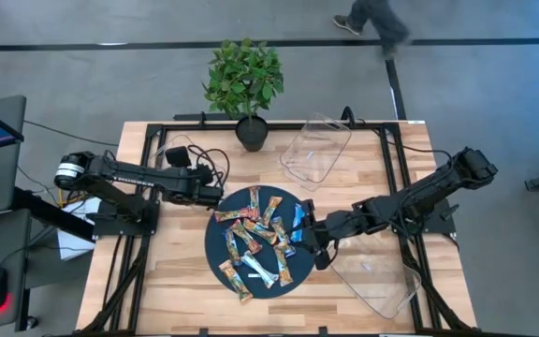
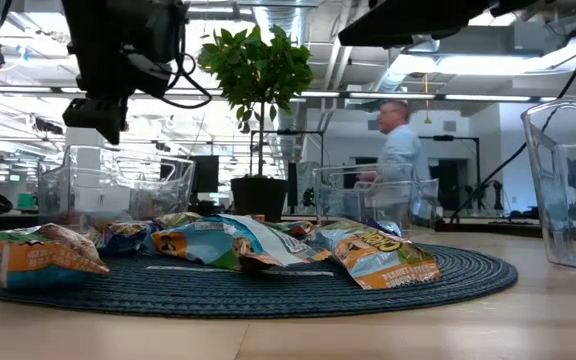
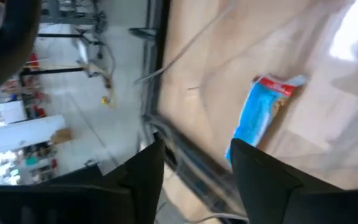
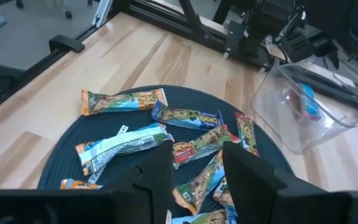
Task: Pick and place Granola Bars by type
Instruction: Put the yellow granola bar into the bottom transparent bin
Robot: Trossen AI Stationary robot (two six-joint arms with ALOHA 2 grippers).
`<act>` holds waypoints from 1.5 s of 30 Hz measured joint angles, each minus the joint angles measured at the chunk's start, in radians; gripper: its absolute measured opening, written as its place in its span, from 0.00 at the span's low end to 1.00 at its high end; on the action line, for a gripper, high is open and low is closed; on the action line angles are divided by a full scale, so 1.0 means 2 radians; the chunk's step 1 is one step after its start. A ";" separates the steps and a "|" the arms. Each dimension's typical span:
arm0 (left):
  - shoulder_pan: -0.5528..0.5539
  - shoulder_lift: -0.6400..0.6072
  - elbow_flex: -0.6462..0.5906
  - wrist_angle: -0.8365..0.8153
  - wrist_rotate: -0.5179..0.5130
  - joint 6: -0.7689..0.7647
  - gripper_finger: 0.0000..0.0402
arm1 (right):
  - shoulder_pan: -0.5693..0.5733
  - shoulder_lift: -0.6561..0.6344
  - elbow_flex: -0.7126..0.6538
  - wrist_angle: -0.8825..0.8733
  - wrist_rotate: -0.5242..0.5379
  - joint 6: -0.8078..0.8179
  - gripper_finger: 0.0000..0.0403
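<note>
Several granola bars point(image 1: 251, 239), blue, orange and gold-green, lie loose on a dark round mat point(image 1: 210, 245) in the middle of the table; they also show in the right wrist view point(image 4: 185, 149). My right gripper point(image 1: 309, 236) hangs open and empty over the mat's right part point(image 4: 194, 168). My left gripper point(image 1: 211, 194) is open point(image 3: 194, 168) above a clear tray point(image 4: 291, 118) at the table's far left. One blue bar point(image 3: 263, 115) lies flat on that tray's bottom, just beyond the fingertips; it also shows in the right wrist view point(image 4: 307, 101).
A potted plant point(image 1: 244, 84) stands at the far edge. A second clear tray point(image 1: 316, 150) lies at the far right of the mat, a third point(image 1: 377, 276) at the near right. Cables point(image 1: 204, 159) lie by the left arm. A person point(image 2: 398, 140) walks in the room behind.
</note>
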 joint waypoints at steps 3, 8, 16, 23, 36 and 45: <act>-0.006 0.000 0.009 -0.032 -0.008 -0.020 0.48 | -0.001 0.000 0.000 0.003 0.000 0.013 0.33; -0.050 -0.007 0.047 -0.043 -0.016 -0.036 0.48 | -0.006 0.020 0.000 0.039 -0.002 0.026 0.33; -0.197 -0.055 0.065 0.062 -0.025 0.002 0.47 | -0.008 0.081 0.034 0.072 0.004 0.066 0.33; -0.356 -0.097 0.022 0.204 -0.111 0.025 0.47 | 0.005 0.140 0.145 -0.024 0.020 0.118 0.33; -0.505 -0.107 -0.150 0.403 -0.310 0.006 0.47 | 0.009 0.282 0.410 -0.400 0.028 0.364 0.33; -0.530 -0.111 -0.184 0.376 -0.371 -0.025 0.47 | 0.014 0.312 0.455 -0.537 0.016 0.590 0.33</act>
